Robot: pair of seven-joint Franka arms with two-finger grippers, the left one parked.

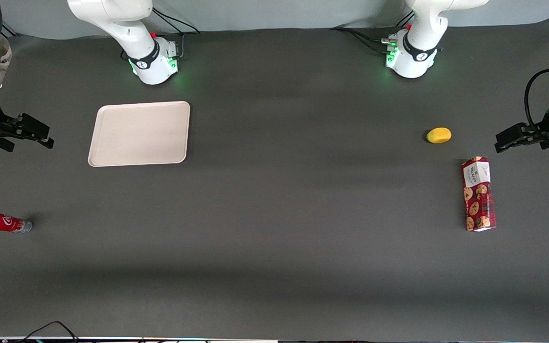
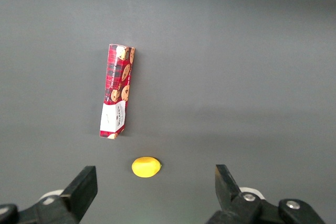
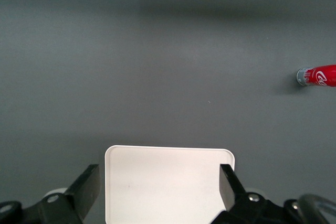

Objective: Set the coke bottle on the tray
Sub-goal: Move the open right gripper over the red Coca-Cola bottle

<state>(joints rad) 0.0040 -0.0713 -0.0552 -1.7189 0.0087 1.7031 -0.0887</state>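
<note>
1. While nothing is held, the gripper [image 1: 41, 136] hangs with its fingers [image 3: 90, 184] spread wide apart, raised above the table beside the tray [image 1: 139, 134], out toward the working arm's end.
2. Seen from the right wrist, the tray [image 3: 169, 182] shows between the two open fingers, bare and cream-white, with rounded corners and a low rim.
3. Lying on its side on the dark table, the coke bottle [image 1: 0, 222] is well apart from the tray, nearer to the front camera than it and right at the working arm's end of the table, partly cut off by the edge of the front view.
4. In looks, the bottle [image 3: 317, 75] is small and slim, red with white script, with a silvery-grey base turned toward the tray's side of the table.
5. As a judgement, it should be light and stiff, but round and smooth, so it may roll or slip; closing across the middle of the body, at right angles to its length, looks safest.
6. Far off toward the parked arm's end lie a lemon [image 1: 439, 135] and a cookie box [image 1: 478, 194], both well apart from the tray.
</note>
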